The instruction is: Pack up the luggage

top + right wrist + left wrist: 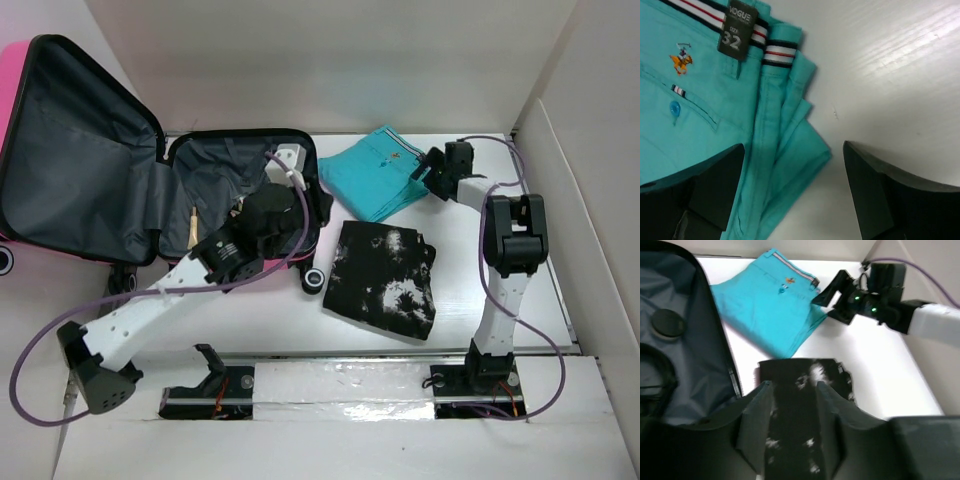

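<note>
The pink luggage (pixel 80 160) lies open on the left of the desk (pixel 470 290), and I see no clothes in it. The blue-green trousers (pixel 375 175) and the black and white cloth (pixel 385 280) lie beside it, not packed yet. The right fingers (pixel 715 175) are spread wide at the trousers' edge, holding nothing. The left fingers (pixel 757 415) are a little apart and empty. I think the trousers and the cloth are left to pack.

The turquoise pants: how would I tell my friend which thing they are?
Find the open pink luggage on the left of the table. Just to its right, at the far edge, lie the folded turquoise pants. Unlike the black-and-white garment lying nearer, they are plain bright turquoise with a striped waistband and a size tag.
</note>
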Controlling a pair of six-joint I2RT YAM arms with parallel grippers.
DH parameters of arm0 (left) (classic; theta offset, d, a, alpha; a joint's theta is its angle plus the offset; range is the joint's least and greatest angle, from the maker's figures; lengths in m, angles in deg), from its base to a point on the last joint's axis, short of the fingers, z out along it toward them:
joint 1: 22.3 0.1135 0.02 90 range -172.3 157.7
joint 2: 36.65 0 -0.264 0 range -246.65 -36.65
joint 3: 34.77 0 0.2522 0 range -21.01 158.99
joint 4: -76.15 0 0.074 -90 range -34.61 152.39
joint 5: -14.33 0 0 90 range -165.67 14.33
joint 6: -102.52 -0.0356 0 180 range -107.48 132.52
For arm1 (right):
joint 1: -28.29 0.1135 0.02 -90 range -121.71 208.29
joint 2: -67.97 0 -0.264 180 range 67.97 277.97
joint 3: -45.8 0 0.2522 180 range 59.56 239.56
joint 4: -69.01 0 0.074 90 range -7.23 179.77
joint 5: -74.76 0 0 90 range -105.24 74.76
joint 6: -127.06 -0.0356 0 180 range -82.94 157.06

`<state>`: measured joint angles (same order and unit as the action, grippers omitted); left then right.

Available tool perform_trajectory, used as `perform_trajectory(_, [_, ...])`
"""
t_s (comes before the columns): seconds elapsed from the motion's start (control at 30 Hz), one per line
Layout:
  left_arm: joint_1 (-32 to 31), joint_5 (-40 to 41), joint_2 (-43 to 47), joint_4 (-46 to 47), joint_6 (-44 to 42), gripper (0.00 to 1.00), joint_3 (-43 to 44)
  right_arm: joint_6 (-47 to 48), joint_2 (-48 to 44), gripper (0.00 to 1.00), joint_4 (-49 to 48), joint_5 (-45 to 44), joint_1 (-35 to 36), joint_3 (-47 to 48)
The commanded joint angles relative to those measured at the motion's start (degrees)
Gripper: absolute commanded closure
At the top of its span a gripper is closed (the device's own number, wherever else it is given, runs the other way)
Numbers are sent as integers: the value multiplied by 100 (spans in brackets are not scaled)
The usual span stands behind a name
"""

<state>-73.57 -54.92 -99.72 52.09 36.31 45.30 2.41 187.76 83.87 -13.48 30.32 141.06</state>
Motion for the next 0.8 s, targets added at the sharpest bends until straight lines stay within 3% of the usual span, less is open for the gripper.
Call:
perform_trajectory(0.0, [11,44,-504,204,152,61,558,-269,263,20,-4,561,79,603])
perform_trajectory(0.03, [11,8,-627,230,152,59,646,-305,334,19,-31,615,79,692])
perform_trajectory(0.17, [11,-168,-1241,266,292,51,972,-489,800,36,66,1405,79,1131])
perform_trajectory(0.2, [11,-185,-1313,353,310,51,990,-577,844,61,-4,1476,27,1114])
perform_trajectory(0.27, [64,-186,-1497,468,407,51,1042,-840,854,80,-336,1643,-35,923])
perform_trajectory(0.3, [151,-220,-1559,529,468,51,1069,-920,792,96,-487,1661,-105,782])
perform_trajectory(0.33, [152,-377,-1629,564,651,52,1104,-1007,722,100,-619,1617,-105,659])
perform_trajectory(0.53, [627,-1328,-2410,1179,1294,53,1253,-1105,-147,100,-1234,1442,-808,-483])
perform_trajectory(0.77, [522,-1075,-4368,742,1242,51,3086,-1772,-922,100,-2657,1695,-1450,-2249])
